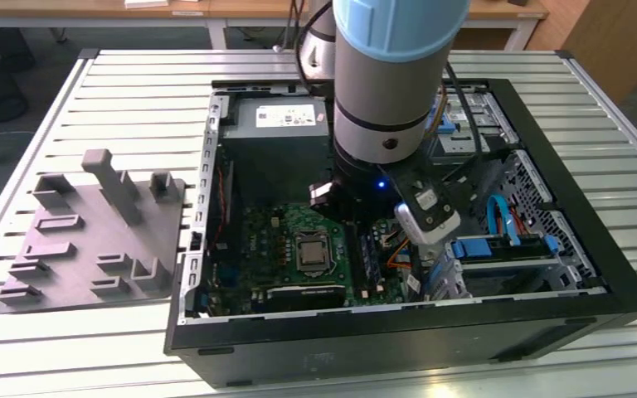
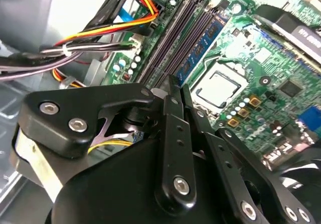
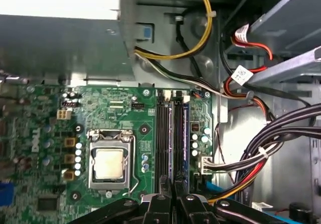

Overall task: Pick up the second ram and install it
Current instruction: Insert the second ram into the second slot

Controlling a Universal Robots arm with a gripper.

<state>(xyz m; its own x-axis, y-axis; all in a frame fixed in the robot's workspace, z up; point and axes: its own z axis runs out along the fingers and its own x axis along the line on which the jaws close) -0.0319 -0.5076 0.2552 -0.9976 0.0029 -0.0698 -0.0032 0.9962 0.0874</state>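
— While the arm [image 1: 391, 83] is reaching down into the computer case [image 1: 407, 340], where is the second ram sitting?

— As I am reading it, the second ram [image 3: 185, 133] is standing on edge in a memory slot. It is just beside the empty black slots [image 3: 163, 133] and near the processor socket [image 3: 109, 163].

— And the gripper?

— In the first wrist view the gripper [image 3: 171, 183] is hovering over the near end of those slots. Its fingers are pressing together and pinching nothing I am making out (a thin edge between them would be hard to tell).

— Which way is the strip running?

— Its long axis is running straight away from the fingertips, along the slots, so the claw is lining up with the rows, not crossing them.

— Are the views differing?

— The first wrist view is looking down, giving the slots as parallel lines. The second wrist view is looking low across the board, showing the strip's blue face. The exterior view is adding a gray tray [image 1: 86, 240] lying on the slatted table [image 1: 130, 75], toward the exterior view's left and well apart from the arm.
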